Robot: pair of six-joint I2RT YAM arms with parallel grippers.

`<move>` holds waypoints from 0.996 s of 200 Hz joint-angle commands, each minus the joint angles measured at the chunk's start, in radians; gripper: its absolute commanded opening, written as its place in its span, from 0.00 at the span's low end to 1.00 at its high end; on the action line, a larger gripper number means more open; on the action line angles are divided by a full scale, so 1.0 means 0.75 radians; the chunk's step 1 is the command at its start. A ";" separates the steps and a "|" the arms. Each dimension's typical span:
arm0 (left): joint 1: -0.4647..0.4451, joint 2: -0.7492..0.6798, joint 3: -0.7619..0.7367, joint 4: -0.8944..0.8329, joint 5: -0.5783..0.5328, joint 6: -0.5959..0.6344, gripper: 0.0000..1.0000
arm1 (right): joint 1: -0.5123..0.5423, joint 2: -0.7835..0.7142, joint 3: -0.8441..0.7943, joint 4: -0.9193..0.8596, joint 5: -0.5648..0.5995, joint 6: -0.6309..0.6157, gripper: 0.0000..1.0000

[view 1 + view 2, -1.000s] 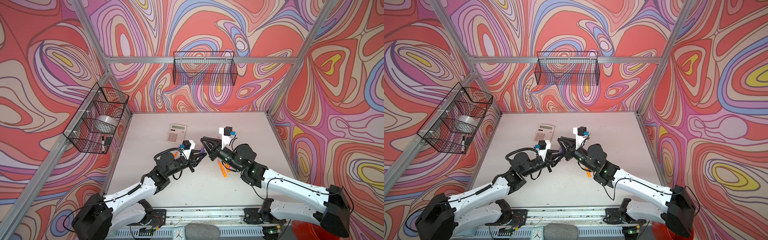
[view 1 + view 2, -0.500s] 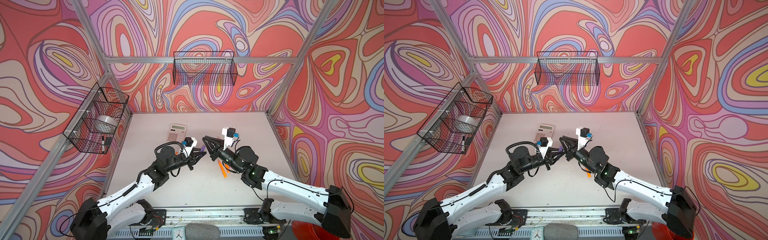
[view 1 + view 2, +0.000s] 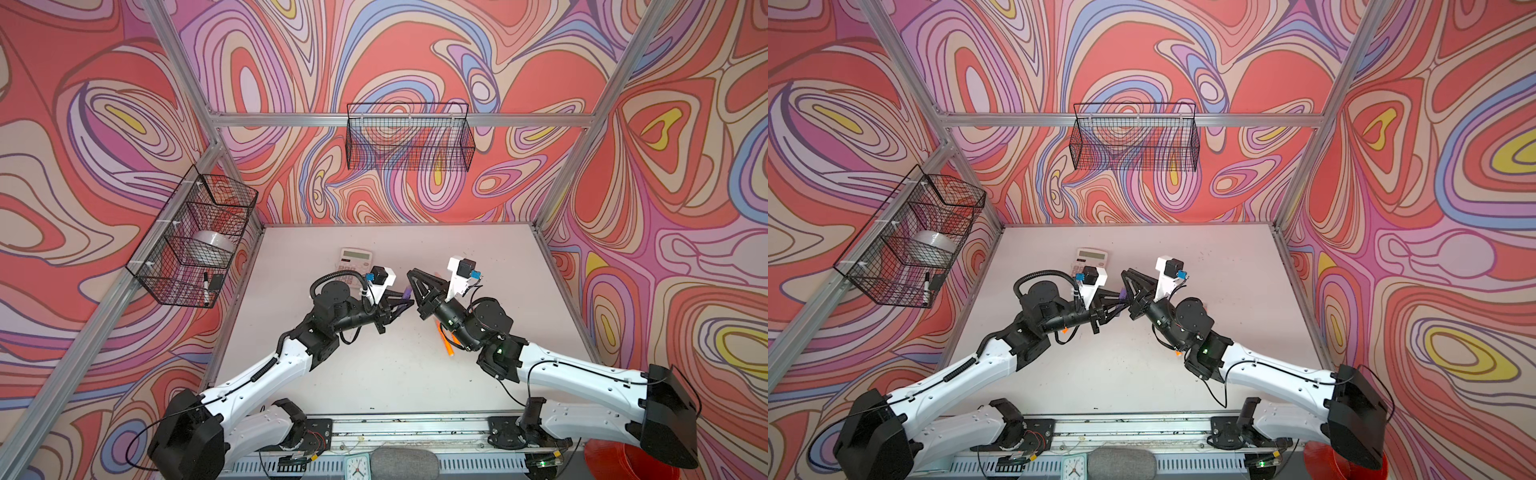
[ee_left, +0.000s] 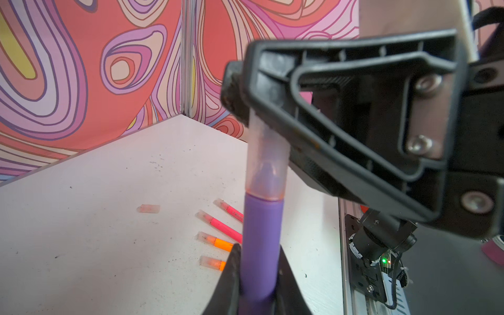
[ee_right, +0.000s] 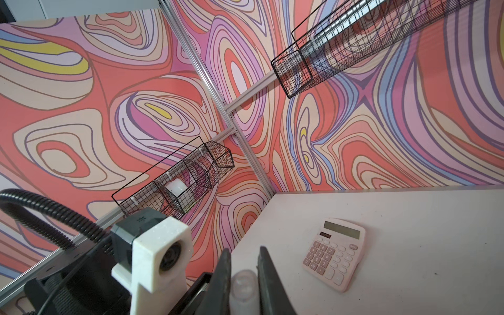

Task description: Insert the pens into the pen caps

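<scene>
Purple pen (image 4: 260,218): tip seated inside clear cap (image 4: 267,161), both raised above table (image 4: 95,218) (mid-workspace, between arms). Left gripper (image 4: 259,249) clamped on pen barrel; right gripper (image 5: 244,256) clamped on cap. Four capped pens (image 4: 218,225) and loose cap (image 4: 148,208) lie on table.

The purple pen (image 4: 260,231) partly hides the pink pens (image 4: 221,223), the cap (image 5: 244,286) is blurred and cut off in the right wrist view, and the right arm (image 3: 482,320) partly covers the orange pens (image 3: 445,343).
</scene>
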 commanded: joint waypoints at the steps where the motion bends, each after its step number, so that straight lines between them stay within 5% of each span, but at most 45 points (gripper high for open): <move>1: 0.161 -0.024 0.283 0.601 -0.537 -0.222 0.00 | 0.201 0.091 -0.090 -0.609 -0.387 0.057 0.00; 60: 0.165 -0.072 0.312 0.487 -0.525 -0.156 0.00 | 0.237 0.205 -0.002 -0.693 -0.388 0.030 0.00; 99: 0.195 -0.071 0.320 0.502 -0.491 -0.203 0.00 | 0.281 0.247 0.036 -0.677 -0.518 -0.052 0.00; 175: 0.197 -0.179 0.131 0.448 -0.359 -0.157 0.00 | 0.277 0.047 0.137 -0.916 -0.056 -0.035 0.00; 199: 0.199 -0.234 -0.018 0.440 -0.339 -0.174 0.15 | 0.226 0.011 0.224 -1.016 0.031 -0.043 0.00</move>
